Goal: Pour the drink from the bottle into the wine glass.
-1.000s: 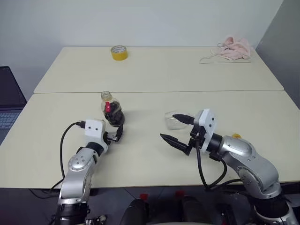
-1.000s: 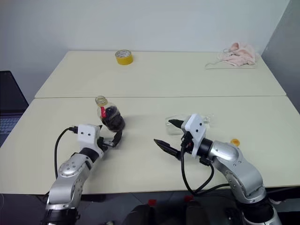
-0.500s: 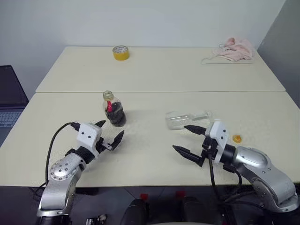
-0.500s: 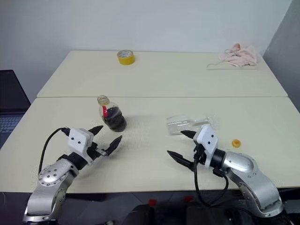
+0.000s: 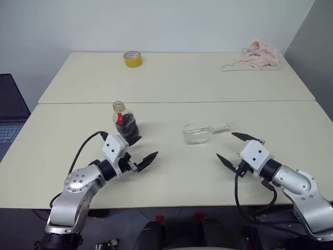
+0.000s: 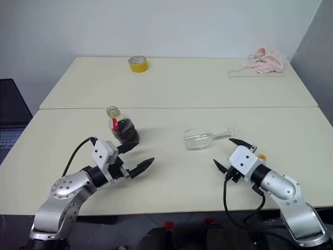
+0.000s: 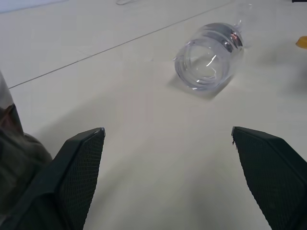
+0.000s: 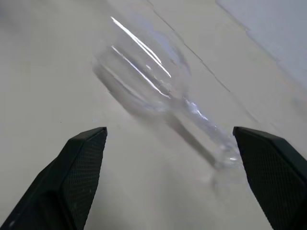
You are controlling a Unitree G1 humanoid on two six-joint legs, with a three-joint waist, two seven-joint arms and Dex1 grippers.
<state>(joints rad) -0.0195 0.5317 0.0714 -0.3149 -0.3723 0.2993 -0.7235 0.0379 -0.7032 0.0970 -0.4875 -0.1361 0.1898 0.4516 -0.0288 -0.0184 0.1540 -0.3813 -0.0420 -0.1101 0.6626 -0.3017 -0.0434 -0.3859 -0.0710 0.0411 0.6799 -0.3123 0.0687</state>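
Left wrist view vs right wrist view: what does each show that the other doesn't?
Left wrist view alone: the open mouth of the clear stemmed wine glass lying on its side, the dark-filled clear plastic bottle at the frame edge, and a small yellow cap. Right wrist view alone: the glass's thin stem and foot, side-on. Both: the toppled glass on the cream table, framed by open black fingers.

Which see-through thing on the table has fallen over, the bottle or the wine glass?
The wine glass. It lies on its side, empty, its bowl toward the bottle, which stands upright with dark drink inside and its cap off.
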